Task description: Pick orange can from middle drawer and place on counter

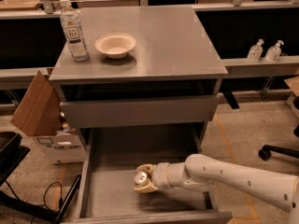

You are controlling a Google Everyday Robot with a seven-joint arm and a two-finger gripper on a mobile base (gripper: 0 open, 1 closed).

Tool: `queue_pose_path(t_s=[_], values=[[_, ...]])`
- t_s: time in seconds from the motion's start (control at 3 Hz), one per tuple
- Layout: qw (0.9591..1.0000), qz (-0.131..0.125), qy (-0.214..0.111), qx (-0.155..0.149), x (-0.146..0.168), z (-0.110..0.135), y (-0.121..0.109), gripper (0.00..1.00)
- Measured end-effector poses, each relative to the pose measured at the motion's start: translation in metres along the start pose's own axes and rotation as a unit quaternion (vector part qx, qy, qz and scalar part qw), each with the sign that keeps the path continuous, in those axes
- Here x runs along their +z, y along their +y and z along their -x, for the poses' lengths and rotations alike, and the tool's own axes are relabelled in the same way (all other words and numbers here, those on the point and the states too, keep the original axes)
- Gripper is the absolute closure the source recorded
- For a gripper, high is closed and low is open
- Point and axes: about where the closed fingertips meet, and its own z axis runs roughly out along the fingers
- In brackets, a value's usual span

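Beneath the counter, by the front edge of the middle drawer, the orange can is held in the closed gripper and could be knocked loose against the upper drawer front if raised steeply.

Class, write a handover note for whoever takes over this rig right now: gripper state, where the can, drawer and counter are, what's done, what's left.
Gripper: down in the open middle drawer, shut on the orange can near the drawer's front.
Counter: carries a water bottle and a bowl on its left side.
Done: can reached and gripped.
Left: lift it out of the drawer, set it on the counter, release.
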Motion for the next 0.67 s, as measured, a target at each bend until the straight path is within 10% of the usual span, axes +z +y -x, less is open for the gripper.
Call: queue_pose_path(t_s=[0.67], values=[[0.9977,-0.018,-0.055,0.035,-0.064,0.080,-0.016,1.00]])
